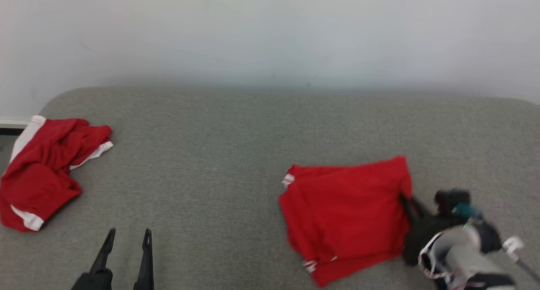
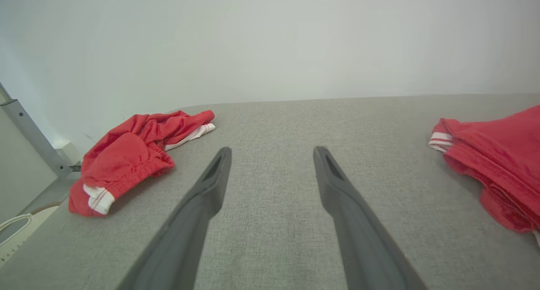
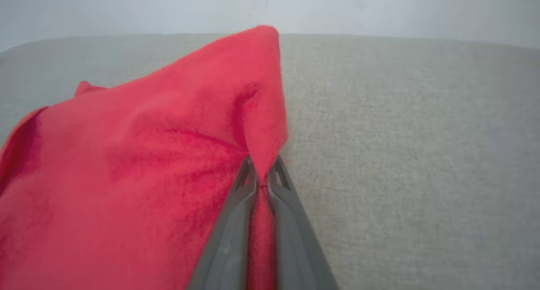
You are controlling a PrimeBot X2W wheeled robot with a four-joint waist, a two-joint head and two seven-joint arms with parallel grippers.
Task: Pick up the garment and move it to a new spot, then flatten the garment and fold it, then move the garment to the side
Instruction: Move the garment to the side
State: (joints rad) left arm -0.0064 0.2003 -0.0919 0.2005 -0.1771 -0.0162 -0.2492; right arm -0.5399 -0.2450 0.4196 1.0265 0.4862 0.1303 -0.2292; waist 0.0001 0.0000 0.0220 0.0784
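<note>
Crumpled red shorts [image 1: 46, 167] lie at the grey worktop's [image 1: 211, 155] left edge. My left gripper [image 1: 129, 232] hovers near the front edge, fingers spread wide, empty. The folded red garment [image 1: 346, 214] sits right of centre, its right edge pinched in my right gripper [image 1: 407, 199].

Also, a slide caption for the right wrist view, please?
Right gripper shut on an edge of the red garment, on grey upholstery.

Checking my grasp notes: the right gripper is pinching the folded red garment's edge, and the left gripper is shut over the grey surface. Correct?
Not quite. The left gripper is open, fingers spread over the grey surface, as the left wrist view shows. The right gripper does pinch the folded red garment at its edge.
</note>
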